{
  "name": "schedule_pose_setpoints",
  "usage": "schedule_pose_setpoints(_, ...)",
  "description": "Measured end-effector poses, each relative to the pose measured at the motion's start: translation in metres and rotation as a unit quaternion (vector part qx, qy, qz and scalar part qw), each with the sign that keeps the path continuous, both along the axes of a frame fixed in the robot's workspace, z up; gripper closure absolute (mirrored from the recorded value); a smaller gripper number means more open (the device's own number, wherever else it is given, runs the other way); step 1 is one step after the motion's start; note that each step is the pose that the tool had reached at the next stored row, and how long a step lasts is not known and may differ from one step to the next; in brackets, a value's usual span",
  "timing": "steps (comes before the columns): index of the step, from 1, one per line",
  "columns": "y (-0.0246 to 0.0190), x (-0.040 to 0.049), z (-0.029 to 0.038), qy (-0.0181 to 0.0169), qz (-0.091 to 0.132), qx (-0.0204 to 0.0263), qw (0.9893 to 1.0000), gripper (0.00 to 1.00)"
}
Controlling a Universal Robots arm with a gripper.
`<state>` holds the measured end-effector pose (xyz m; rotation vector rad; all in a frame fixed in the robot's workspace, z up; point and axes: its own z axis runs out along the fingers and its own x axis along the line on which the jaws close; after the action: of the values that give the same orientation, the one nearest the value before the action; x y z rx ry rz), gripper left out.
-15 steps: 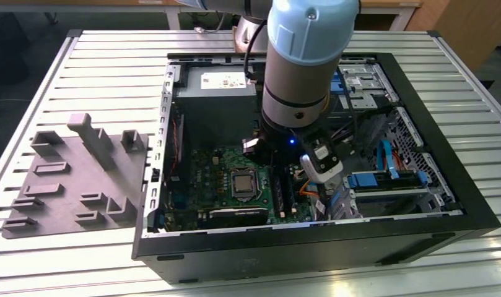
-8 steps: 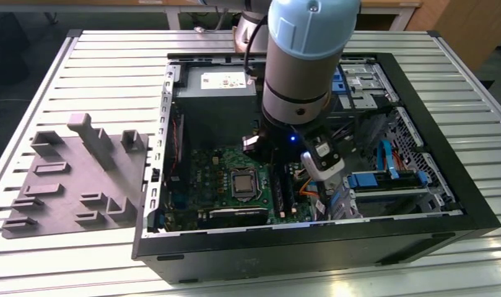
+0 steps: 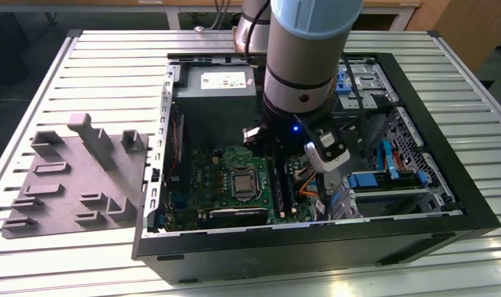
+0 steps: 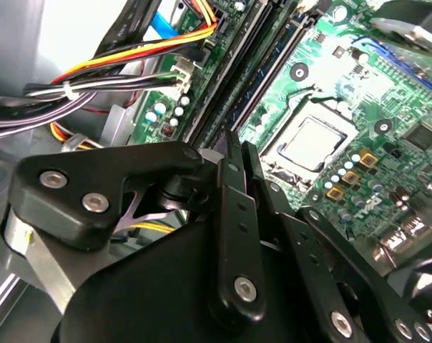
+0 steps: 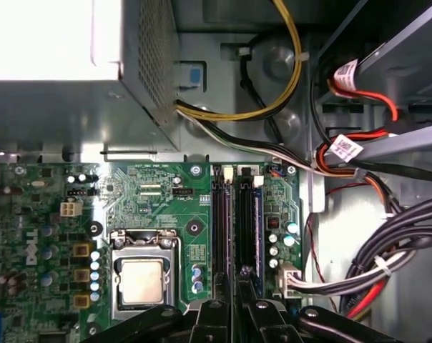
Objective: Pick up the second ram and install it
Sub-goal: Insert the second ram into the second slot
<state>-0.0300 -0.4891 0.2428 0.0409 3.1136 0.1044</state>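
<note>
One thin dark memory stick [image 5: 244,236] stands on edge among the black slot rails [image 5: 219,229] beside the processor socket [image 5: 141,279] on the green board [image 5: 151,193]. Clenched upon its middle, the gripper [image 5: 244,296] pinches it between narrow fingers [image 4: 237,236]. Cable bundles [image 5: 388,250] crowd the right; the metal box [image 5: 80,93] lies farther back.

Arm [image 3: 304,62] vertical, wrist down; gripper [image 4: 239,153] jaws nearly together, pointing down
</note>
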Motion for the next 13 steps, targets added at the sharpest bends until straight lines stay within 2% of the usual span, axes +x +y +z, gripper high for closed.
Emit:
schedule_pose_setpoints(2,0.0000,0.0000,0.0021,0.0000,0.000,0.0000,1.0000,0.81)
schedule_pose_setpoints(13,0.0000,0.0000,0.0023,-0.0001,0.000,0.0000,1.0000,0.83)
